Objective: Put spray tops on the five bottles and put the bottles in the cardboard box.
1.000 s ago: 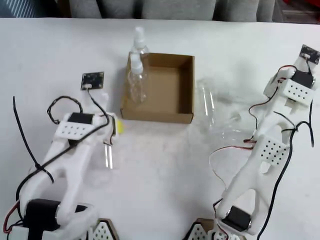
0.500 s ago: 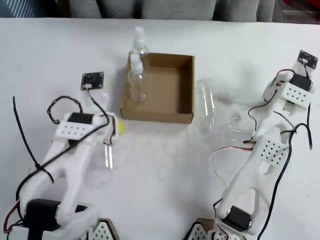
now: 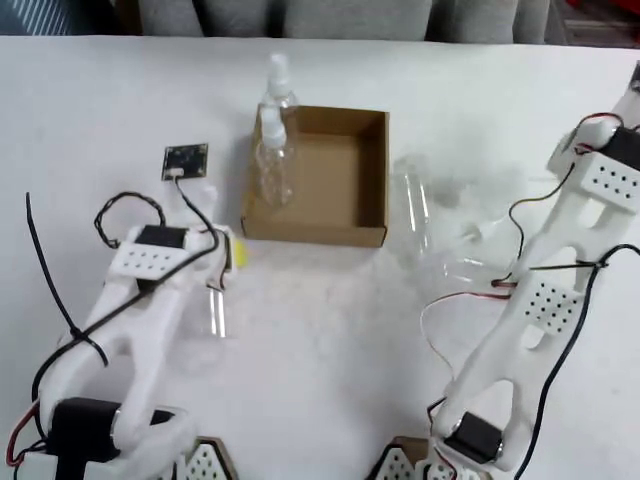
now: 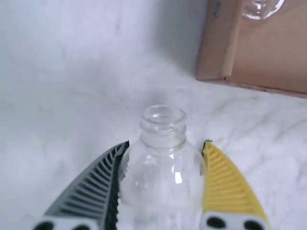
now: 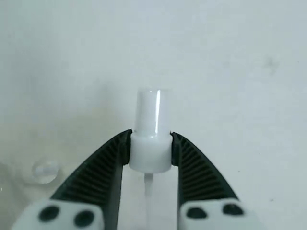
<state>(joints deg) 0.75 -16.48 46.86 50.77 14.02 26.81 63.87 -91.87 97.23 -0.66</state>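
Nearest in, the left gripper [image 4: 165, 143] is clamping an open bottle [image 4: 162, 122] by the shoulders. Its grey and yellow jaws are pressing on either side, and the bare neck is pointing toward the corner of the cardboard box [image 3: 312, 233]. That bottle is sitting low on the surface [image 3: 320, 340], just short of the box's near left corner, and it is waiting for a top.

Over on the right, the right gripper [image 5: 151, 135] is pinching a spray top [image 5: 152, 115] by its collar, jaws narrow and tight on it, out by the far right edge and well apart from the held bottle.

Score so far: two capped bottles are standing inside the box against its left wall. The second capped bottle [image 3: 278, 85] is standing in the far left corner. That is looking like two tops fitted and two bottles boxed, with three tops and three placements to go.

Between the arms, one bare bottle [image 3: 413, 212] and a second bare bottle [image 3: 468, 262] are lying just right of the box. They are likely sitting in the path the top must cross.
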